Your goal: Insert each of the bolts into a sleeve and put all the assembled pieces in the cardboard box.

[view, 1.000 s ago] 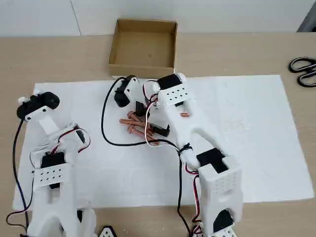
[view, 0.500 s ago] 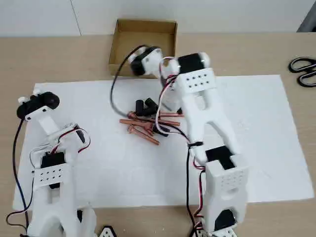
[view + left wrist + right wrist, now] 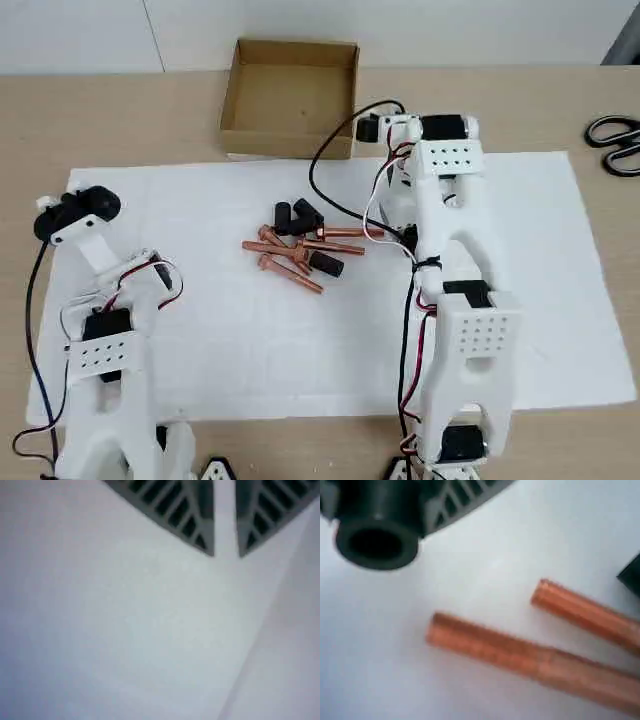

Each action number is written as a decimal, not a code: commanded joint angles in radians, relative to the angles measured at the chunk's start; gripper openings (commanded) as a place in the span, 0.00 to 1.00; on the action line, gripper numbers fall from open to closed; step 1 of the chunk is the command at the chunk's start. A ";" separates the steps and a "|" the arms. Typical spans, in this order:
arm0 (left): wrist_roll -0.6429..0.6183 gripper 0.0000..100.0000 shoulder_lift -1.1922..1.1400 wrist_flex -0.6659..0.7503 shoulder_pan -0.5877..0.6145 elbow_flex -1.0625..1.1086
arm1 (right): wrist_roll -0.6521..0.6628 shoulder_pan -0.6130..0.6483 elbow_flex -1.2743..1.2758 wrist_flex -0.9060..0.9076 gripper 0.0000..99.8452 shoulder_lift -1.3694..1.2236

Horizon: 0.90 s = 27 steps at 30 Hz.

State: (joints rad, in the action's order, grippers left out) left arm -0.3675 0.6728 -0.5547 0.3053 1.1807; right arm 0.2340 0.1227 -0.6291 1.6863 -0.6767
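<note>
Right gripper (image 3: 415,512) is clamping a short black plastic sleeve (image 3: 376,539), whose open bore is facing the wrist camera. The sleeve is hanging just above the white paper sheet (image 3: 520,260), near the plain shaft ends of two copper-coloured metal bolts (image 3: 520,655), which are lying side by side and not touching it. In the high view the right arm is stretching across the sheet, its wrist sitting just right of the heap and near the close right corner of the open brown cardboard box (image 3: 288,143). The bolts are lying in a loose, crossed heap mid-sheet. Four more black sleeves (image 3: 325,264) are lying among them, three touching at the heap's far side and one at its near right; bolts and sleeves are lying separate. The box is sitting on the light wooden table (image 3: 140,110) at the sheet's far edge. Left gripper (image 3: 226,554) is hovering over bare paper at the sheet's left end, jaws drawn almost together with a thin slit between, gripping nothing. Black-handled scissors (image 3: 615,142) are lying on the table at far right.
</note>
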 commanded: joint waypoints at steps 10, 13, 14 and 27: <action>-0.005 0.02 0.006 0.023 0.002 -0.004 | -0.037 -0.008 -0.008 -0.050 0.04 -0.036; -0.005 0.02 0.006 0.023 0.002 -0.004 | -0.037 -0.008 -0.008 -0.045 0.09 -0.036; -0.005 0.02 0.006 0.023 0.002 -0.004 | -0.037 -0.008 -0.008 -0.045 0.09 -0.036; -0.005 0.02 0.006 0.023 0.002 -0.004 | -0.037 0.025 -0.008 -0.056 0.10 -0.101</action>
State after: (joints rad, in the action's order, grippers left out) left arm -0.3675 0.6728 -0.5547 0.3053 1.1807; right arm 0.2064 0.1304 -0.6337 1.6402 -0.7564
